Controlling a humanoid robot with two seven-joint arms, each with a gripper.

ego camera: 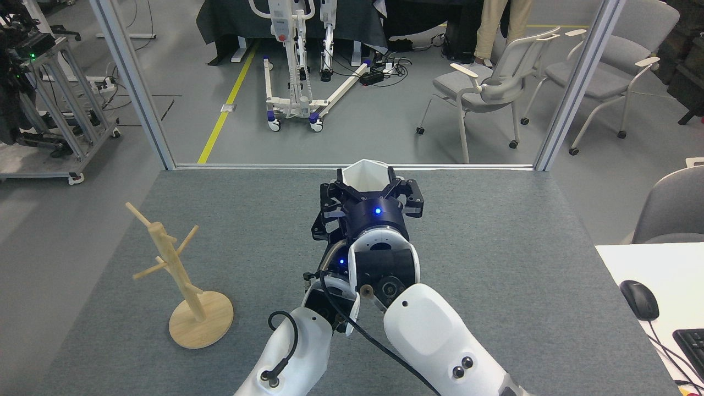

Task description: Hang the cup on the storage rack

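Our right tool [367, 187] pinches the white cup [364, 175] from both sides, its dark fingers closed against the faceted walls just below the hexagonal rim. The cup sits upright, mouth open toward us, held near the far edge of the grey bench [495, 264]; from this angle we cannot tell whether its base touches the surface. Our left tool [325, 223] lies directly behind and below the right wrist, mostly hidden by it, so we cannot tell whether its fingers are spread or pressed together; only a dark finger link and a blue light show. The wooden rack [177, 275] stands well apart on the left side of the bench, upright on its round base, its pegs angled upward and bare. At the right edge, a white desk [621, 264] carries a black mouse [639, 300].
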